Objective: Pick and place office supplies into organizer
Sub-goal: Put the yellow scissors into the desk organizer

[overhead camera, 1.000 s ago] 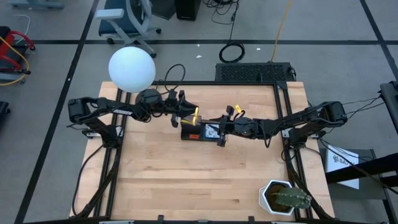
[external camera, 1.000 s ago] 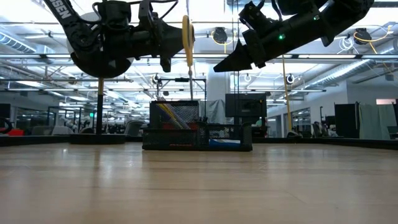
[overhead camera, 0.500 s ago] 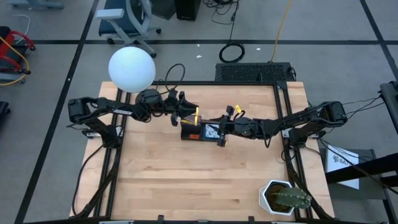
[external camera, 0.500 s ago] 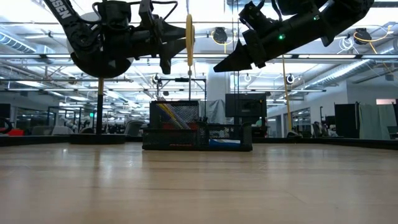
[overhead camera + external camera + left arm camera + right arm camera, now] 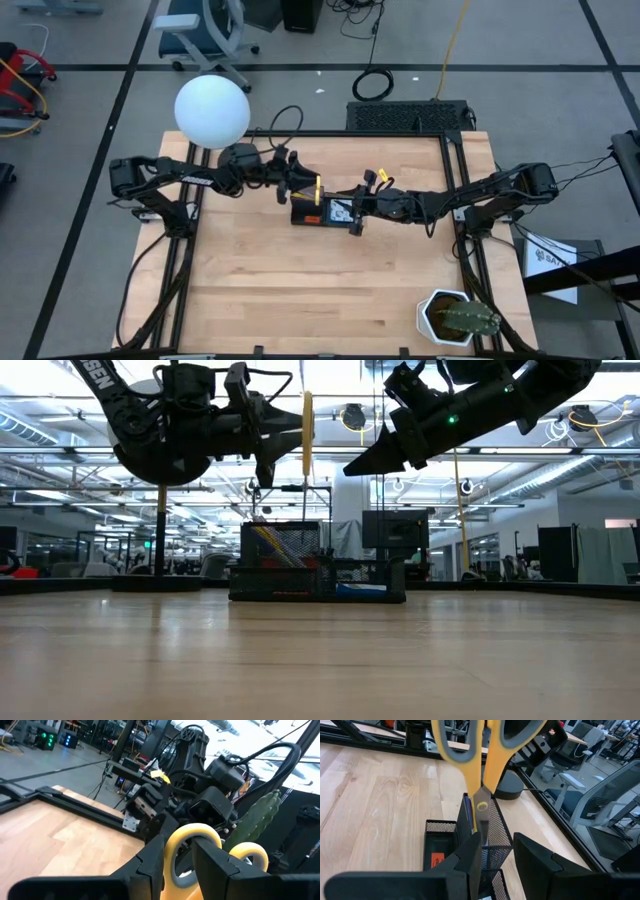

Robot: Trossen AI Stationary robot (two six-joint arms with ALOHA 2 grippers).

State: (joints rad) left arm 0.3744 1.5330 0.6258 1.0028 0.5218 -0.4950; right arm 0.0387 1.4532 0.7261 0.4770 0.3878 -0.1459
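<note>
Organizer (image 5: 322,212) near the table's (image 5: 300,290) middle, toward the far edge; taller compartment on its left, lower section on its right; pens (image 5: 266,543) stand in the taller compartment; a flat item, possibly the pad (image 5: 360,591), lies in the lower section; scissors (image 5: 305,430) hang upright above the taller compartment, blades down, apart from it, handles in the left gripper (image 5: 305,186); right gripper (image 5: 356,213) above the organizer's right end; lamp globe (image 5: 212,111) over the far left corner; potted cactus (image 5: 458,318) at the near right corner.
</note>
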